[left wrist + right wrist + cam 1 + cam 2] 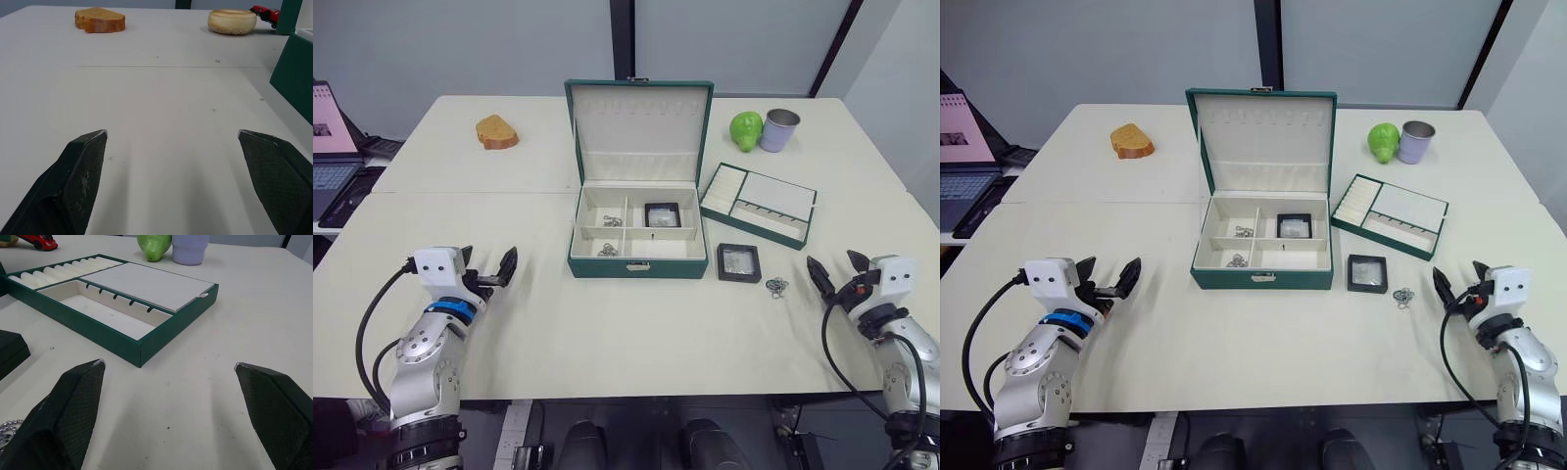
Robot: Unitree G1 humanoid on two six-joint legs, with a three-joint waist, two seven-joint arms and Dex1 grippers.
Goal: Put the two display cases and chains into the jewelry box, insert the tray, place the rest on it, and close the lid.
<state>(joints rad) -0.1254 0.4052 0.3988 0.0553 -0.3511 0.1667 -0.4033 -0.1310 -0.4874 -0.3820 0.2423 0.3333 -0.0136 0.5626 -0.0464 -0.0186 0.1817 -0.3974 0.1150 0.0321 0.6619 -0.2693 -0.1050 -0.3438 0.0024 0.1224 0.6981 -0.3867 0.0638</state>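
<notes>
My left gripper (487, 272) hovers with jaws apart over bare table, holding nothing. In the open box (637, 264), lid (639, 117) upright, two chains (611, 220) and one case (662, 214) already sit in compartments. The second case (739, 261) lies on the table just right of the box, a chain (776, 286) near it. The tray (758, 205) waits behind them, not yet inserted. My right gripper (836, 271) is spread too, empty, near that chain.

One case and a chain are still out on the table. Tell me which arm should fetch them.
Right. The display case and chain lie right of the jewelry box, close to the open right gripper; the left gripper is across the table.
</notes>
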